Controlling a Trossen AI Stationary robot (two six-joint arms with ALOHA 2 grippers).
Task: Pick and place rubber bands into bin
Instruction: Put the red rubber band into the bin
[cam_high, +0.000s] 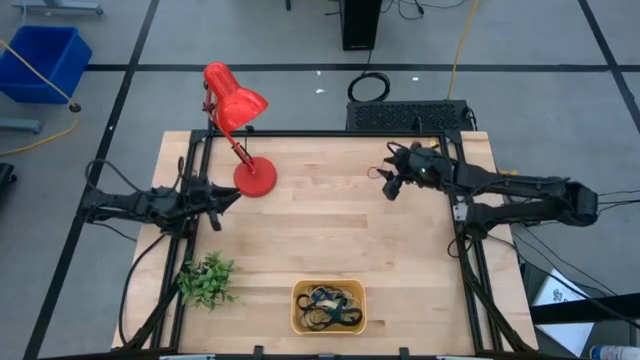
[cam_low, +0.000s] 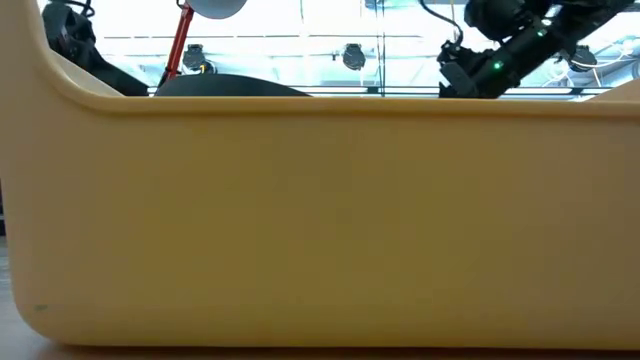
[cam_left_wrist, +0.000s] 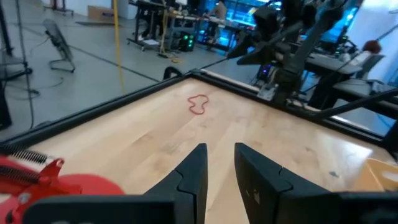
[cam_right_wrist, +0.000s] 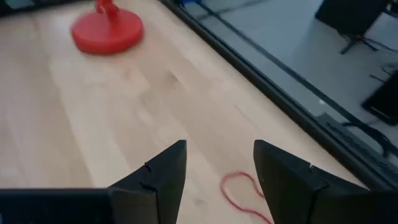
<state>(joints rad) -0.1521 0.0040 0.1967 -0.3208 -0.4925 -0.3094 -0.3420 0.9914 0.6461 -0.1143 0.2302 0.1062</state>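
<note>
One red rubber band (cam_high: 374, 172) lies flat on the wooden table near its far right corner; it also shows in the left wrist view as a rubber band (cam_left_wrist: 198, 104). My right gripper (cam_right_wrist: 221, 165) hovers open well above it, and the band (cam_right_wrist: 244, 190) shows below the fingers. The orange-yellow bin (cam_high: 298, 300) sits at the near edge with several dark rubber bands (cam_high: 328, 305) in it; its wall (cam_low: 320, 220) fills the low view. My left gripper (cam_left_wrist: 219, 165) stands by the table's left edge, its fingers a little apart around nothing.
A red desk lamp stands on its round base (cam_high: 255, 178) at the far left, close to my left gripper (cam_high: 228, 198). A small green plant (cam_high: 206, 281) sits near left. Black frame rails (cam_high: 320, 134) border the table. A blue crate (cam_high: 45, 60) is on the floor.
</note>
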